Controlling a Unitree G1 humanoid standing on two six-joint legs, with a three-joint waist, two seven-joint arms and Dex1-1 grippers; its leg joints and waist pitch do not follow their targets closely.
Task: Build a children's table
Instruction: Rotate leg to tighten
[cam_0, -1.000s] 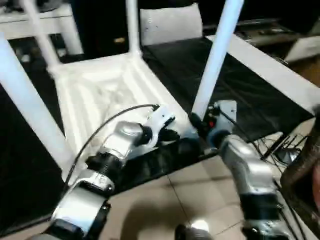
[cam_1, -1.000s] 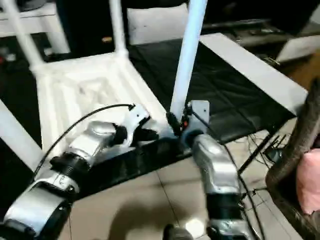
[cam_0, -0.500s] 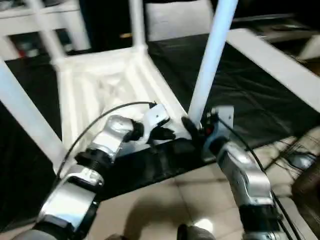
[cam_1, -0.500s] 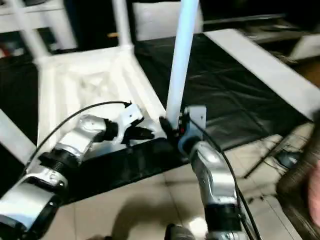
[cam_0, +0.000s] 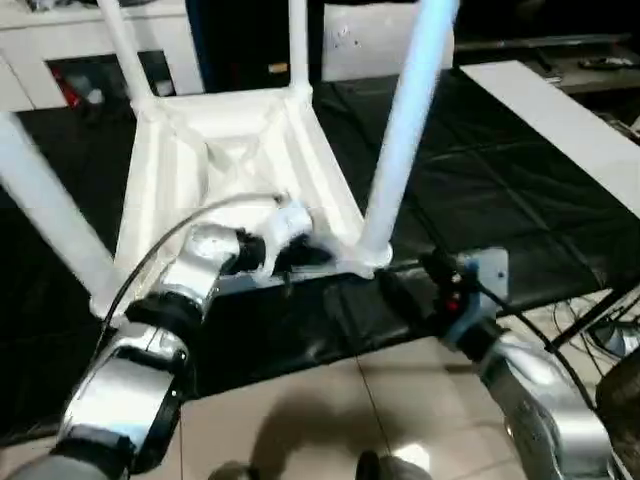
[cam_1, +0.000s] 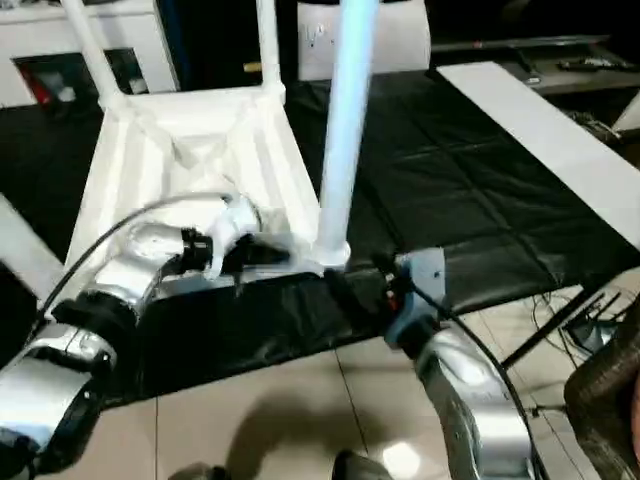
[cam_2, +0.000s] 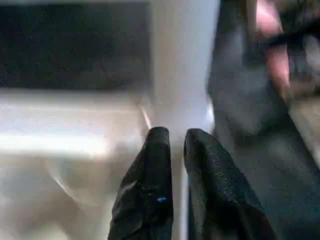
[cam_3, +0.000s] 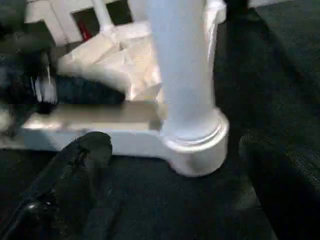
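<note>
**Table upside down, both grippers at its near edge**

I am looking down at the children's table (cam_0: 225, 160), which is lying upside down on a black mat (cam_0: 480, 190) with its ribbed underside facing up. Four legs are standing in the corner sockets: two far ones, one at the near left, and the near right leg (cam_0: 405, 120) rising tall in front of me.

My left gripper (cam_2: 172, 145) is sitting at the table's near rim, just left of the near right corner socket (cam_3: 197, 145). In the left wrist view its two black fingers (cam_2: 152, 170) are drawn almost together, with only a thin gap between them, and their tips are touching the white rim. I cannot tell whether anything is pinched in that gap.

My right gripper (cam_3: 175, 165) is hovering low over the mat just in front of the near right socket, apart from it. Its fingers are spread wide, one on either side of the socket in the right wrist view, and are gripping nothing.

Pale floor tiles (cam_0: 300, 420) are showing below the mat's edge.
</note>
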